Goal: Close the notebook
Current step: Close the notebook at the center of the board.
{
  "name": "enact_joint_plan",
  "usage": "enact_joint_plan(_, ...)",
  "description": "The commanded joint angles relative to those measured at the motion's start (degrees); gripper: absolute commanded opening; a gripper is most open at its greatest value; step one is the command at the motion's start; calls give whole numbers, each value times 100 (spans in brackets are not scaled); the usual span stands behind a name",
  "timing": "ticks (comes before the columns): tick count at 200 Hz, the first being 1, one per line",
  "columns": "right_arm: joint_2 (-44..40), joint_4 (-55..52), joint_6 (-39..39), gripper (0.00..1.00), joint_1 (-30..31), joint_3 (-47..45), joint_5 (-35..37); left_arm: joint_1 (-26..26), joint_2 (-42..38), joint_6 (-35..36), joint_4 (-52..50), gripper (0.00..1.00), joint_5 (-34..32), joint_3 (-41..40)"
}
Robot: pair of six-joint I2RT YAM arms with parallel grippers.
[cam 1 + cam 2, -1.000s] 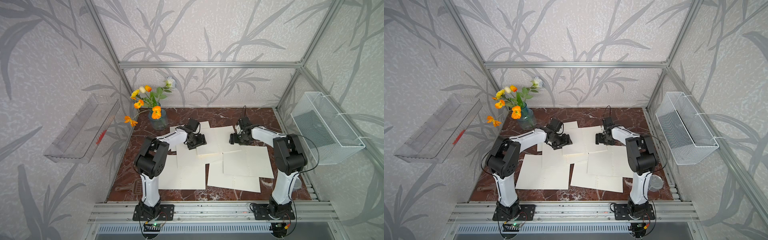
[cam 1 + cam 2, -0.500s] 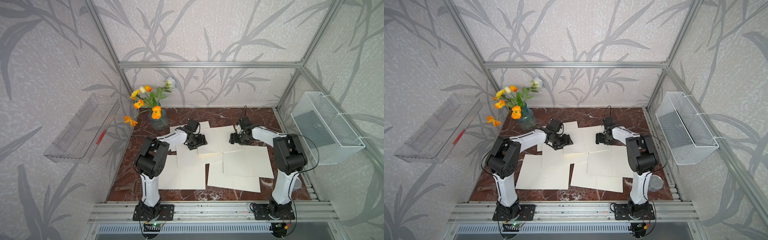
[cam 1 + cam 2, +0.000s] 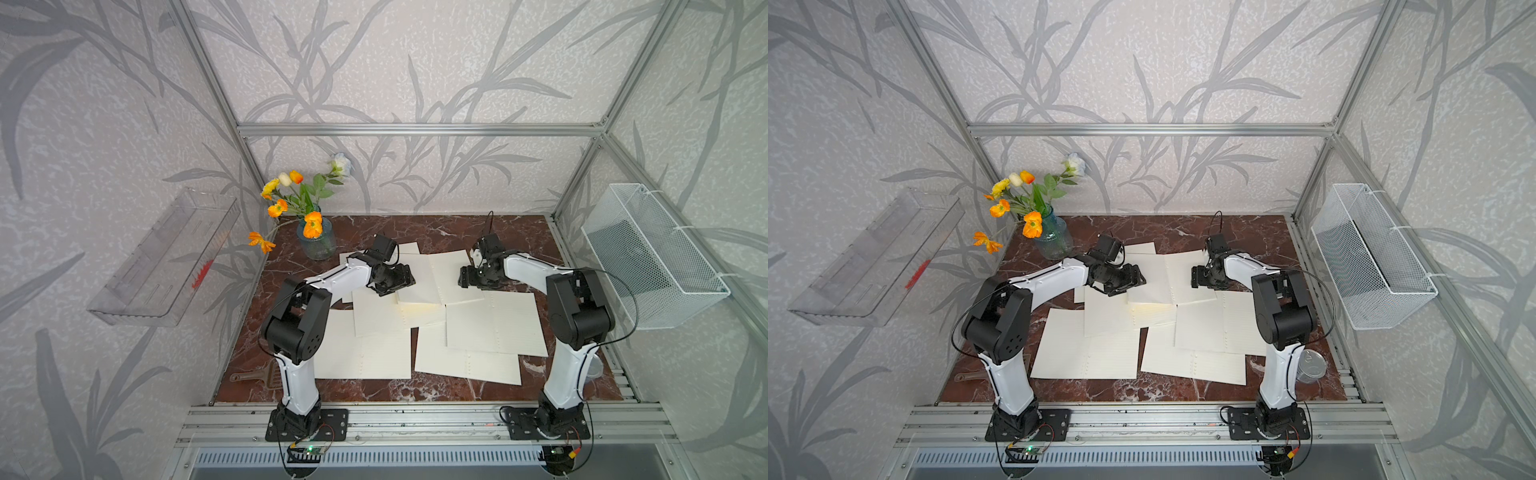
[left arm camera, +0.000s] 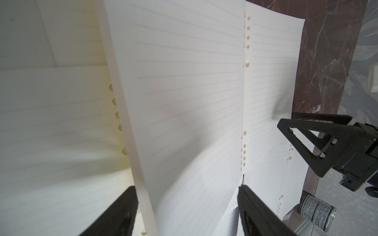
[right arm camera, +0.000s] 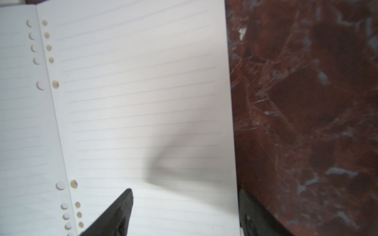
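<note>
My left end effector [image 4: 187, 190] stands wide astride a lifted page of the notebook [image 3: 440, 272]. My right end effector [image 5: 185, 194] stands wide astride the opposite page edge, toward the counter's [image 3: 436, 226] far edge.

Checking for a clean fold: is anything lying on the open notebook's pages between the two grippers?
Nothing visible does: the notebook pages between the left gripper and right gripper are bare, one leaf raised.

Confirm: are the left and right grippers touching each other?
Apart. In both top views, a stretch of the open notebook shows between the left gripper and the right gripper.
</note>
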Motion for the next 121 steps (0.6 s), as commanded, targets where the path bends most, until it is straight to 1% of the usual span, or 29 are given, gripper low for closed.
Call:
enact_joint_plan(1, 93, -35, 8, 80, 29, -132, -268, -49, -227, 88, 61, 77, 136, 30)
enact_joint_plan(121, 113, -29, -33, 80, 30, -134, -382, -59, -463, 116, 106, 78, 409, 259)
